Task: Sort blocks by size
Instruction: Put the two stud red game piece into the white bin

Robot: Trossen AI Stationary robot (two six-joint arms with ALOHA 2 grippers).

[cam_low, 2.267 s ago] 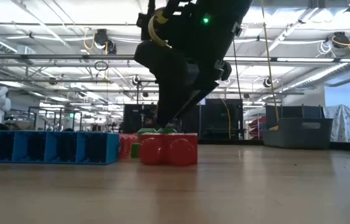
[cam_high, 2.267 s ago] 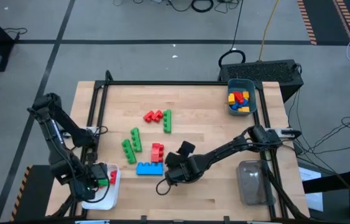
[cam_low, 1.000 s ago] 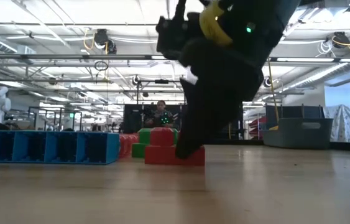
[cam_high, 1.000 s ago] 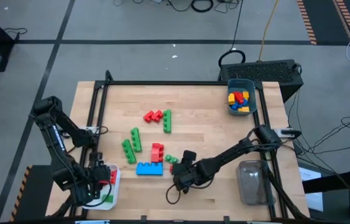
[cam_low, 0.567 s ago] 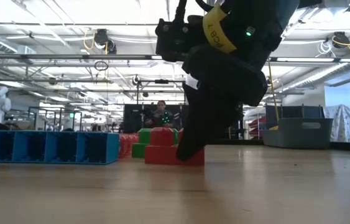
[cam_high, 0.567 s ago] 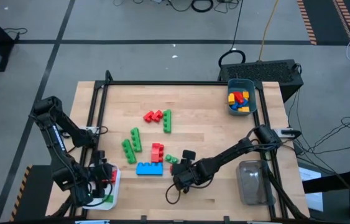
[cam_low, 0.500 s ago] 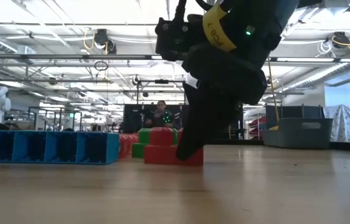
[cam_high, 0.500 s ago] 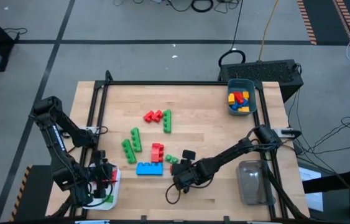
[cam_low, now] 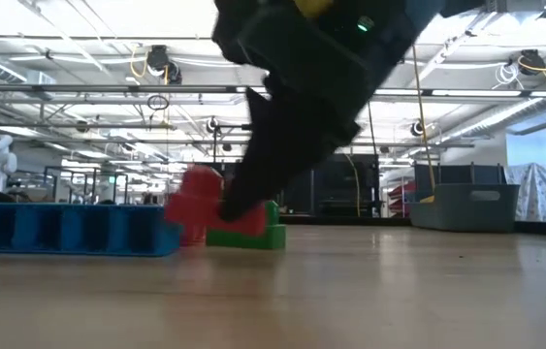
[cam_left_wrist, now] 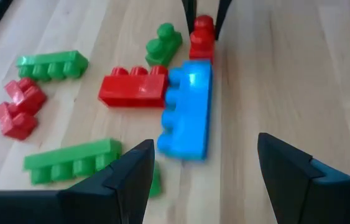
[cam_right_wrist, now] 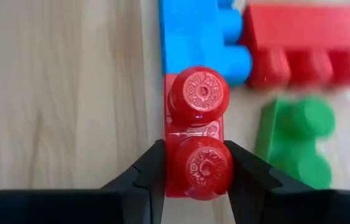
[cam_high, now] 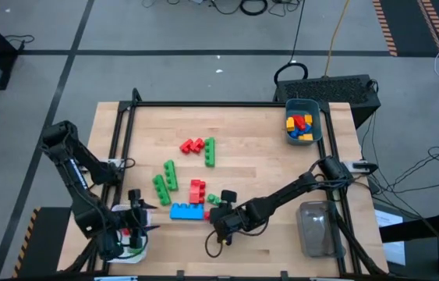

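Right wrist view puts a small red two-stud block (cam_right_wrist: 196,134) squarely between my right claw (cam_right_wrist: 194,163) fingers, both pressed against its sides, so I am gripping it. It is held tilted, just off the table, by the end of the blue block (cam_right_wrist: 196,34), with a red three-stud block (cam_right_wrist: 311,40) and a small green block (cam_right_wrist: 296,143) just beside. From above, this cluster lies near the front middle of the tabletop (cam_high: 258,148): blue block (cam_high: 187,211), red block (cam_high: 196,190), my right claw (cam_high: 217,215) just right of them. Farther back lie two green bars (cam_high: 165,181), a red cluster (cam_high: 192,145) and another green bar (cam_high: 210,151). A bin (cam_high: 302,122) at the far right corner holds yellow, red and blue blocks. My left claw (cam_left_wrist: 202,174) hangs open at the near left, over the white bin (cam_high: 136,248), pointing toward the blue block (cam_left_wrist: 187,109).
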